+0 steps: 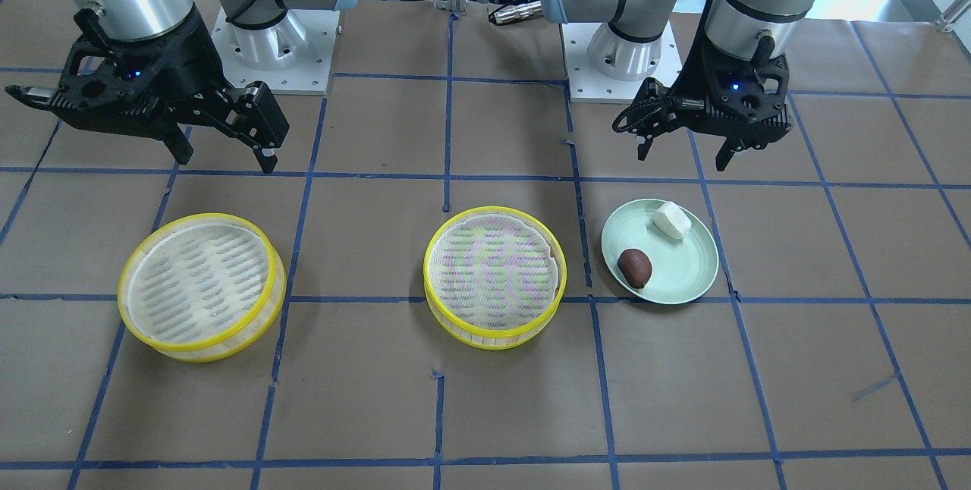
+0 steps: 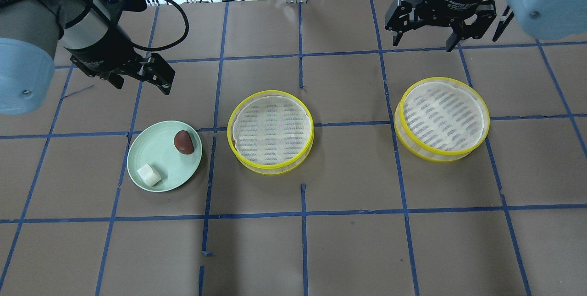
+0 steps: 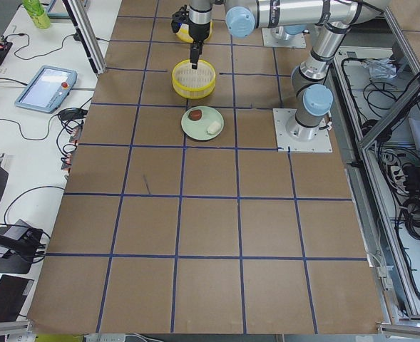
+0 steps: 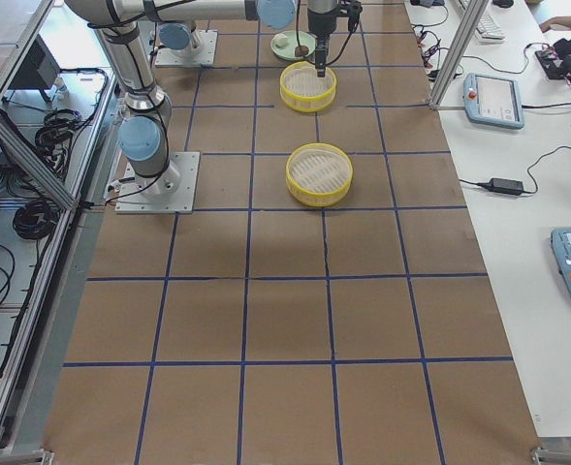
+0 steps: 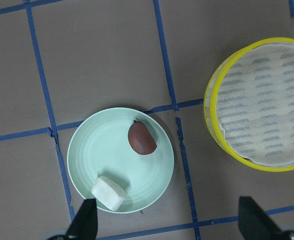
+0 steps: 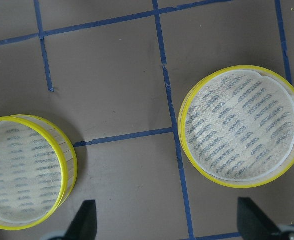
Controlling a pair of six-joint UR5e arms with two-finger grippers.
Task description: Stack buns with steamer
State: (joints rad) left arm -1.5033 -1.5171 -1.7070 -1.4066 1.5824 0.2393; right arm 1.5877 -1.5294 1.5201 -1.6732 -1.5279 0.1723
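Not begun — white bun (image 2: 149, 175), brown bun (image 2: 183, 141) on plate (image 2: 153, 149), lower left; middle steamer (image 2: 270, 131), right steamer (image 2: 441, 118) empty, unstacked. Left gripper (image 2: 141, 79), right gripper (image 2: 424, 37) — jaws wide apart, holding nothing.

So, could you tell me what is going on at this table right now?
Two robot arms are set to load buns into steamers, but nothing is picked up yet. The left gripper hovers open near the pale green plate, where the white bun and the reddish-brown bun lie apart. The right gripper hangs open by the outer steamer basket. That one and the middle steamer basket sit empty.
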